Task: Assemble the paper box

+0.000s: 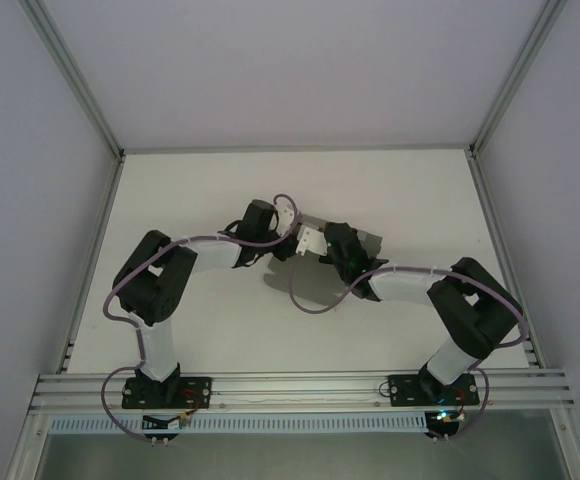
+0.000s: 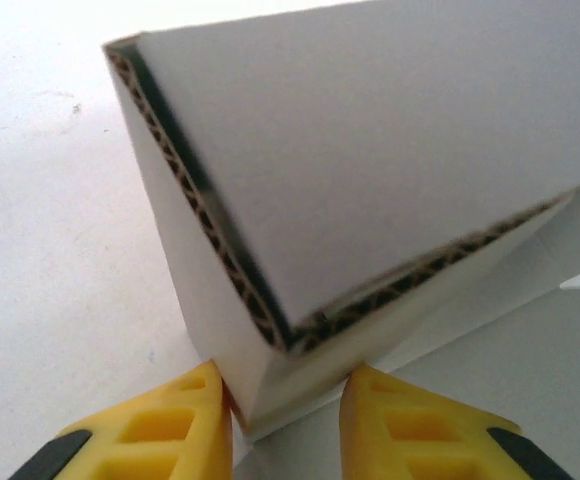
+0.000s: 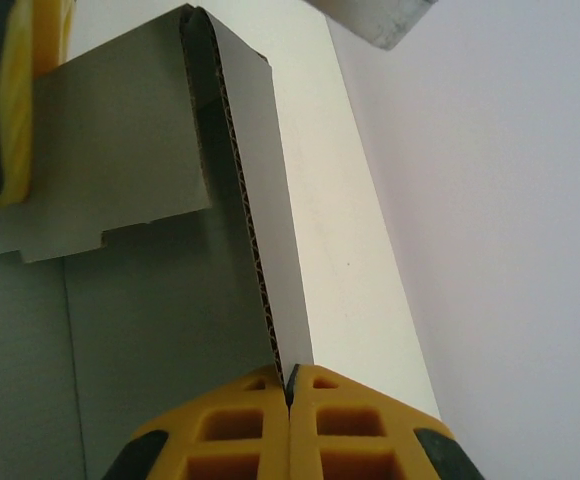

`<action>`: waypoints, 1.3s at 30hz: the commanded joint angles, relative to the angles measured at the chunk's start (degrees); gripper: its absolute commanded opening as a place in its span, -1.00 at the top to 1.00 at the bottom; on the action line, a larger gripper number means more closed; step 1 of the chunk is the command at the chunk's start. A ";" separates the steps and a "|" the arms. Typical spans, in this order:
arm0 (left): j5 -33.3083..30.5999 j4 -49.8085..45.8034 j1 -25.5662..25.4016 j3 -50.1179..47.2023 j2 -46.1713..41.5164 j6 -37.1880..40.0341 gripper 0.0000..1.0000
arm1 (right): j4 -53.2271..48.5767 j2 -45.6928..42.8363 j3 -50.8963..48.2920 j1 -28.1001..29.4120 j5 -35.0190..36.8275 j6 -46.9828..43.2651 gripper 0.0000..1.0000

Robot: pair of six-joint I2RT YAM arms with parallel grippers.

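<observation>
Where the right pincer [image 3: 288, 392] shows at the bottom of its own wrist view, its two yellow fingers [image 3: 220, 440] are pressed tight together. A thin wall of the paper box [image 3: 120, 150] is nipped in the crack between them. That wall runs straight away from the fingertips, and the wavy brown inside of the card shows along its rim. To the left of it is a flat grey flap with a little step cut in its edge.

The left pincer [image 2: 285, 425] is at another part of the box. In its wrist view a folded corner of the box pokes down between the two yellow fingertips [image 2: 185, 430]. The tips are around the card, one on each side, but this pincer is not yet pinching that corner. Two layers of card meet there, and one wide grey face leans up and away from the fingers.

From above, the box sits near the middle of the white table [image 1: 170, 200] — right between the two pincers, which almost meet over it. Both black and white arms bend in toward it from the near edge, the left arm [image 1: 160, 285] from the left and the right arm [image 1: 470, 300] from the right. A metal rail [image 1: 300, 150] runs along the near edge of the table — and pale walls [image 1: 290, 60] stand behind it.
</observation>
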 commanded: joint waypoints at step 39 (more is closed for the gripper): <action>-5.47 6.65 -1.22 1.19 0.62 -1.23 0.38 | 1.54 3.33 2.92 -9.62 -4.65 -4.82 1.00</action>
